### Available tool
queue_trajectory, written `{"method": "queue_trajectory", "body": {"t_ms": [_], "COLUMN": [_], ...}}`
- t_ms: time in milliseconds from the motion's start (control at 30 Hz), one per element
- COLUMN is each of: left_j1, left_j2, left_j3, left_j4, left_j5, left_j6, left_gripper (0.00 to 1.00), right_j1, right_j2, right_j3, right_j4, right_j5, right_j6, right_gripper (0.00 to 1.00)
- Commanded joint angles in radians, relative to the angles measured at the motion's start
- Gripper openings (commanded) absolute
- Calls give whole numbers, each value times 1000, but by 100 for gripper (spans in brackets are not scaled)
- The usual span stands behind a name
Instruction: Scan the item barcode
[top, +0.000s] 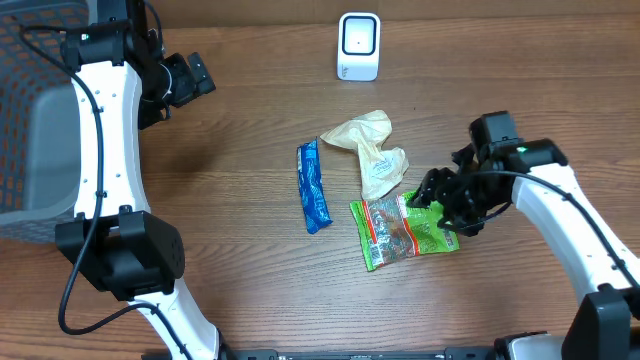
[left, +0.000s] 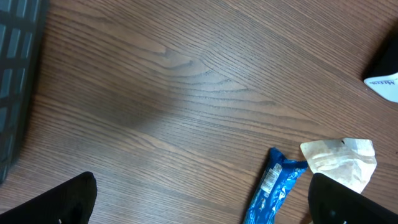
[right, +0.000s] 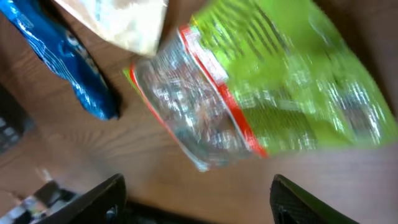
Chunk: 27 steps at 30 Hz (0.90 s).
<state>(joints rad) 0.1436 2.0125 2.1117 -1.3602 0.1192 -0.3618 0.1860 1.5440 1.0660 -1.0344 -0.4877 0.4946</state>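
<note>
Right gripper (top: 438, 205) sits at about 4 o'clock from the middle of the table (top: 250, 290), right over the right-hand edge of the green packet (top: 403, 232). In its wrist view the two fingers (right: 93, 202) are spread wide, with the packet lying on the wood beyond them (it's smeared with blur there, so no print can be read). From above I can't tell whether the fingertips touch the wrapper. The packet lies flat, its clear window with red trim toward 9 o'clock and its green end toward 3. At the packet's 12 o'clock a crumpled cream pouch (top: 370, 150) overlaps its top edge. At its 9 o'clock, just beside but apart, a blue wrapper (top: 313, 187) lies lengthwise. The white scanner (top: 358, 45) stands at 12 o'clock on the far edge, well apart from the packet. Over at 10 o'clock the left gripper (top: 190, 78) hangs above bare wood with its jaws spread as wide as they go. Its own camera catches the blue wrapper and cream pouch down at 5 o'clock. A dark mesh basket (top: 15, 60) sits at the 9 o'clock edge.
</note>
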Motion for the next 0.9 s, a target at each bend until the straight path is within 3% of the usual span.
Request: {"method": "queue_trajectory", "body": {"t_ms": [0,100,267,500,867], "left_j1": [-7,-9,-14,-23,-23], "left_j2": [3,3,3,3,3], "left_j3": [-3,-3,-3,-3,-3], "left_j4": [11,24,25,27,27], "left_j5": [5,5,5,5,4], "left_j6": [25,25,26,25,26], "left_gripper": [100,100,100,100,100], "right_j1": [16,17,63,303,331], "right_j2": [2,5,18,56,267], "right_j3": [-15,-11,-11,-11,-10], "right_j4": [111,213,286,275,320], "right_j5": [39,42,51,349,359], "right_j6": [-212,-405,-483,-389,-352], "right_gripper": [80,84,84,90,81]}}
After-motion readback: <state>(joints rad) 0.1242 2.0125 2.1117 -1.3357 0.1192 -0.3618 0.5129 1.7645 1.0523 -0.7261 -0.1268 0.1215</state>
